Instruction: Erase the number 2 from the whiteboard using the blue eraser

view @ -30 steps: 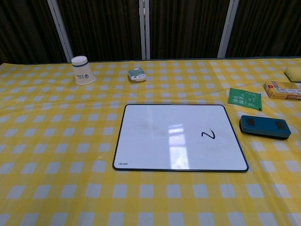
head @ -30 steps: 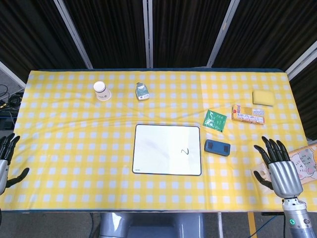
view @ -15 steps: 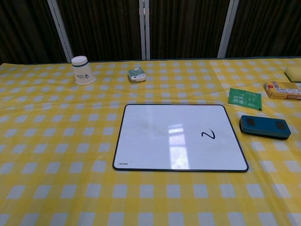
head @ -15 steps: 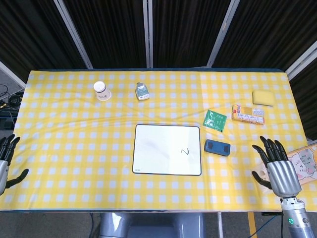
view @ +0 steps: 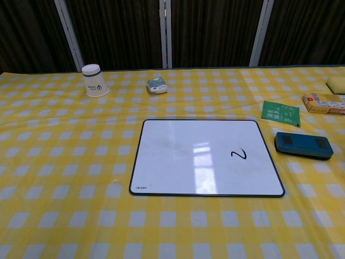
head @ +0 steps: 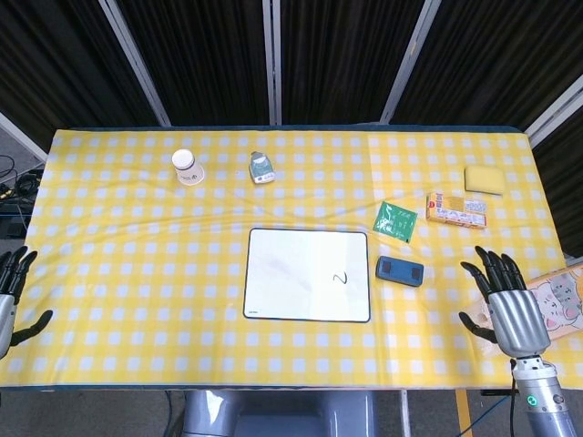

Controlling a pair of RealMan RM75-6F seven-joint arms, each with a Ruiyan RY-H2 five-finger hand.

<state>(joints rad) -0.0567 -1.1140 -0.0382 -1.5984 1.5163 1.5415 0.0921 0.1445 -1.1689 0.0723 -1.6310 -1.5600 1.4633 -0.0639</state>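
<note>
Both hands hang empty, right hand (head: 506, 303) spread wide nearest the blue eraser (head: 400, 270), left hand (head: 11, 296) apparently open, off the desk (head: 137, 273).

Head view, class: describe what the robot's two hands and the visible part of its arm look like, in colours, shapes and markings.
The right hand has a silver-grey metallic back with ribbed segments and slim black fingers. Below it sits a grey cylindrical wrist bearing a small green ring light. The left hand, cut by the frame edge, shows the same black fingers and grey back.
</note>
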